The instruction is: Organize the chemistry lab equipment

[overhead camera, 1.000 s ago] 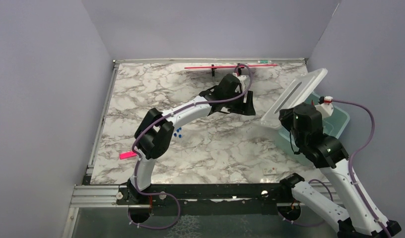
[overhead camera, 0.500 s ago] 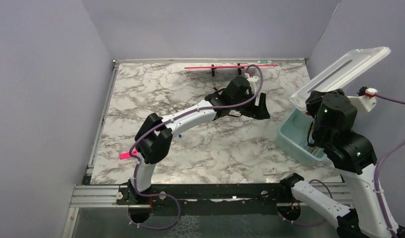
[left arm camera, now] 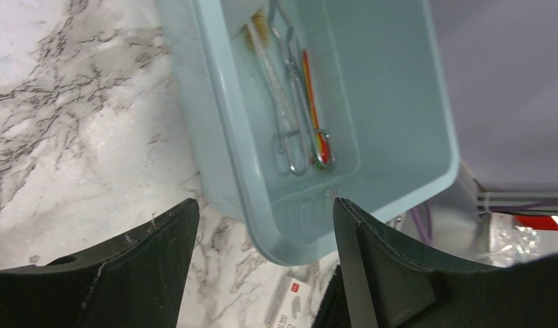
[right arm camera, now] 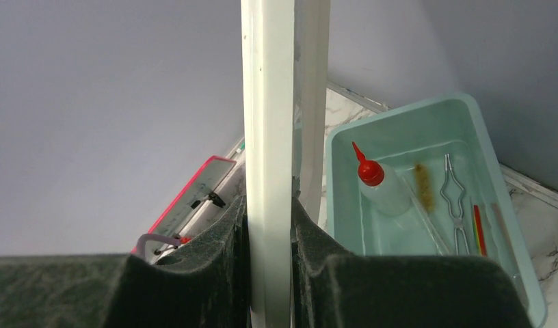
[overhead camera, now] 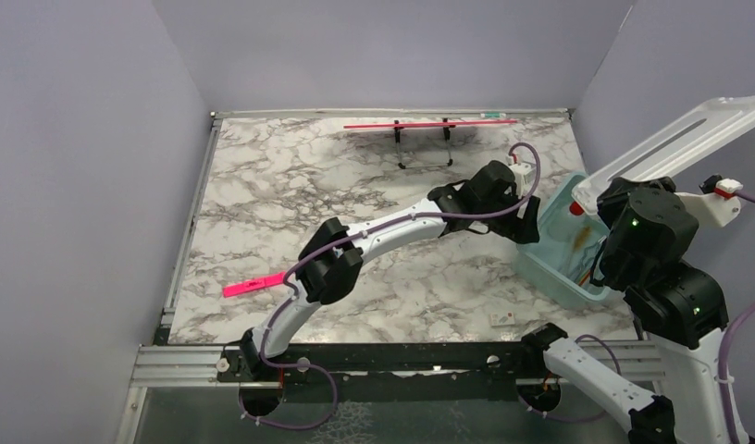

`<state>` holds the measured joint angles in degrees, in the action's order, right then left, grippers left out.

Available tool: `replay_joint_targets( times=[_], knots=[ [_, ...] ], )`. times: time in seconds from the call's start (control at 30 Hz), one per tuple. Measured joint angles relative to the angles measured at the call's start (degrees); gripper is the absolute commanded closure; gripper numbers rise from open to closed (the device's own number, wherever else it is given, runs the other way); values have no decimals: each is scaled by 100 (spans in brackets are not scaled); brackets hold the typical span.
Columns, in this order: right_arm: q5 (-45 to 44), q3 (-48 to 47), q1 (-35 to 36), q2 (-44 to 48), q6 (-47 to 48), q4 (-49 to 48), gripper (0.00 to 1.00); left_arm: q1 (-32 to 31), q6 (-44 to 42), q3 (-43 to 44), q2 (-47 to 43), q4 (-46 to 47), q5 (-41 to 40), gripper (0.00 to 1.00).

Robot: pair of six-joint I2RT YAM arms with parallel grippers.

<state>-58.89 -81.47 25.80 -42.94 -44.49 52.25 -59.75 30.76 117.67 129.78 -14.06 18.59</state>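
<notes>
The marbled surface (overhead camera: pixel 290 203) is carrying a pale teal bin (overhead camera: pixel 548 277) at its right side. The right claw (right arm camera: pixel 268 222) is clamping one edge of the bin's white lid (overhead camera: pixel 693 139), holding it tilted high over the bin. The left claw (left arm camera: pixel 262 208), fingers apart and empty, is hovering above the bin's wall. Lying inside are the squeeze bottle (right arm camera: pixel 387 193), forceps (right arm camera: pixel 456 199) and brush (right arm camera: pixel 424 186); the blue-capped tubes are not showing anywhere. Pinched only at its rim, the lid is risking slipping down onto the left arm, and a low left claw is risking shoving the bin.
</notes>
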Motion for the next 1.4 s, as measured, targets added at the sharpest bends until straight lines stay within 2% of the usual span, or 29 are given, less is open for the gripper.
replay_joint_targets(
  times=[0.13, 0.2, 0.43, 0.83, 1.1, 1.4],
  knots=[
    [0, 0, 0, 11, 0, 66, 99, -72, -269, 184, 166, -306, -291, 34],
    [2, 0, 0, 11, 0, 66, 99, -101, -380, 192, 203, -398, -376, 42],
    [4, 7, 0, 11, 0, 61, 99, -151, -625, 623, 431, -715, -669, 60],
    [28, 120, 0, 15, 0, 52, 99, -203, -1051, 752, 380, -977, -1097, 88],
    [83, 195, 0, 28, -4, 52, 99, -199, -1447, 713, 203, -1388, -1434, 100],
    [437, 424, 0, 76, -114, -37, 99, -125, -1755, -164, -509, -1650, -1965, 100]
  ],
)
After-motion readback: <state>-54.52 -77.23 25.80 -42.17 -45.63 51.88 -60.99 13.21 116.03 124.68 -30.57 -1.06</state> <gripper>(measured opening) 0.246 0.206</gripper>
